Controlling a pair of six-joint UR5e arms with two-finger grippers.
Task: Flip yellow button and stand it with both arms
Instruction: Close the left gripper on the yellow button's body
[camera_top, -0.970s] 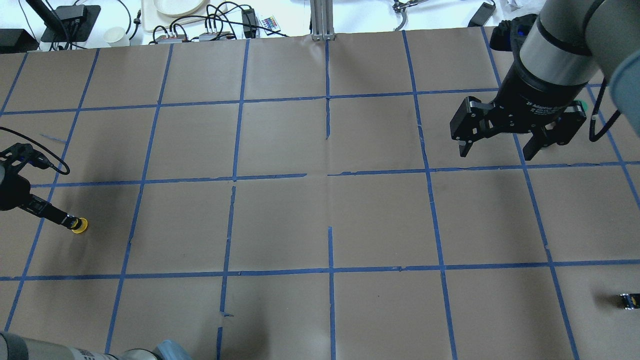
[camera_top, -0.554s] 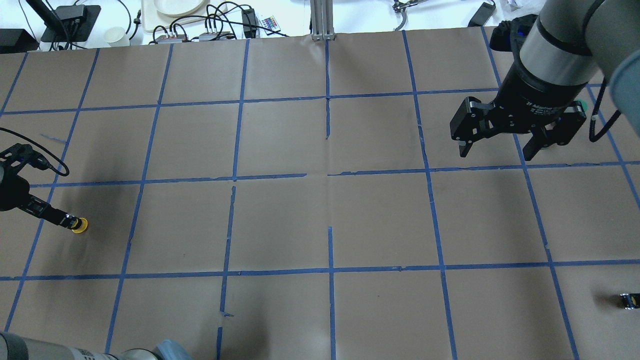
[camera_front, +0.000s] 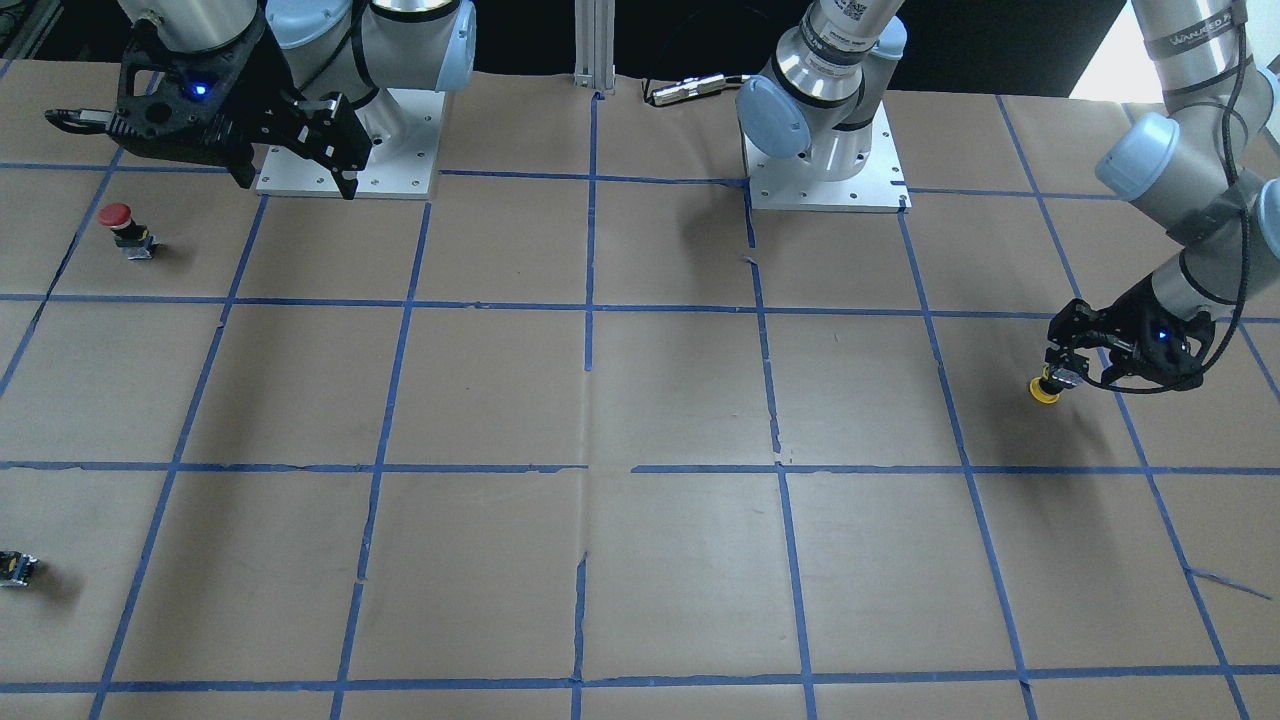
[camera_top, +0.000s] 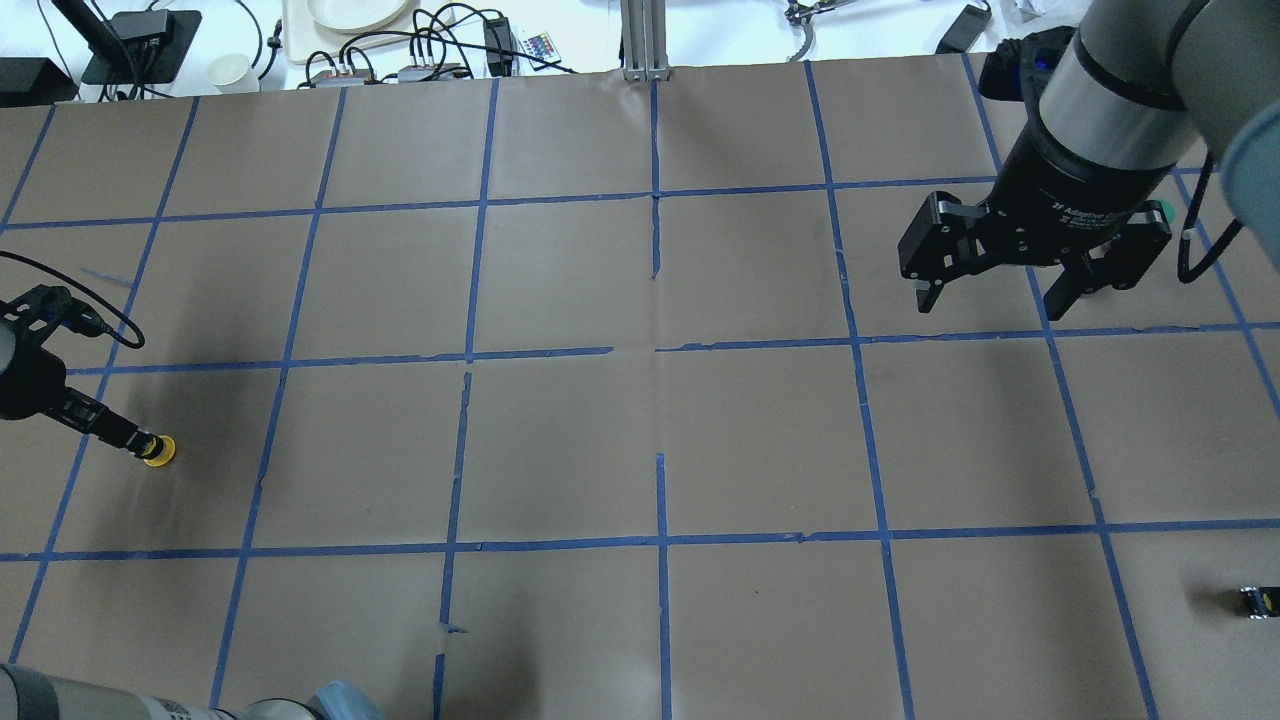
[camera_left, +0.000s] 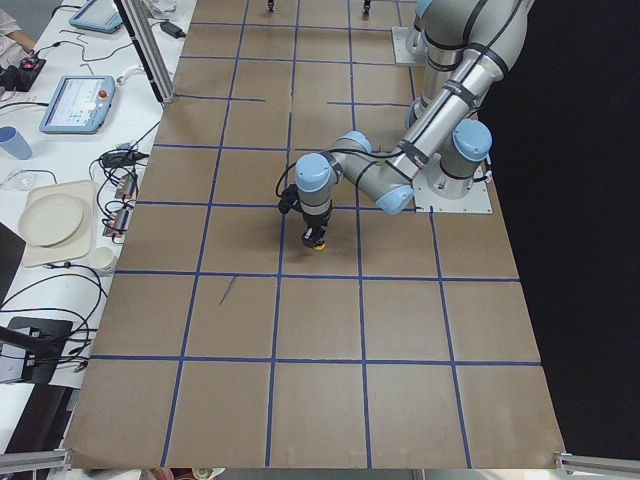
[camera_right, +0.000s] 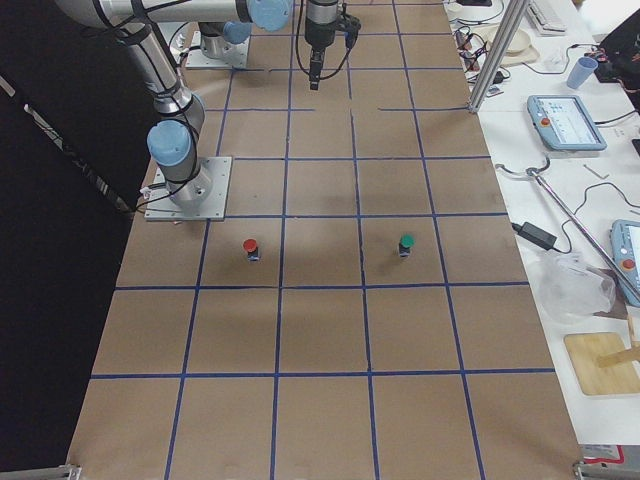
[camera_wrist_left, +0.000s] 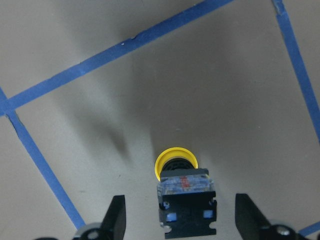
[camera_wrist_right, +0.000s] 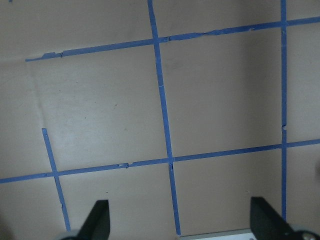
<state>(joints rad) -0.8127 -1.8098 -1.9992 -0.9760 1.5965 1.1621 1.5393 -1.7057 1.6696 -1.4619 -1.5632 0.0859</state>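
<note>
Now left fingers (camera_wrist_left: 116, 220) apart, clear of yellow button (camera_wrist_left: 186, 195), right fingers (camera_wrist_right: 97, 220) wide

table (camera_top: 560, 280): brown paper all over, w/ blue tape lines (camera_top: 655, 140) making a square grid.
yellow button (camera_wrist_left: 184, 192): yellow cap, blk body, clear-ish grey-blue block w/ a small red mark, blk end w/ 2 pale blue spots.
red button (camera_front: 122, 226): red cap, blk body, pale base.
green button (camera_right: 406, 245): green cap, dark body.
left arm (camera_front: 1190, 150) & right arm (camera_top: 1110, 90): silver-grey tubes, light blue joint caps.
left gripper (camera_wrist_left: 181, 215) & right gripper (camera_top: 995, 300): both blk; right one has white lettering on its collar.
blue light (camera_front: 200, 90) glows on each wrist.
base plates (camera_front: 825, 180): white.
</note>
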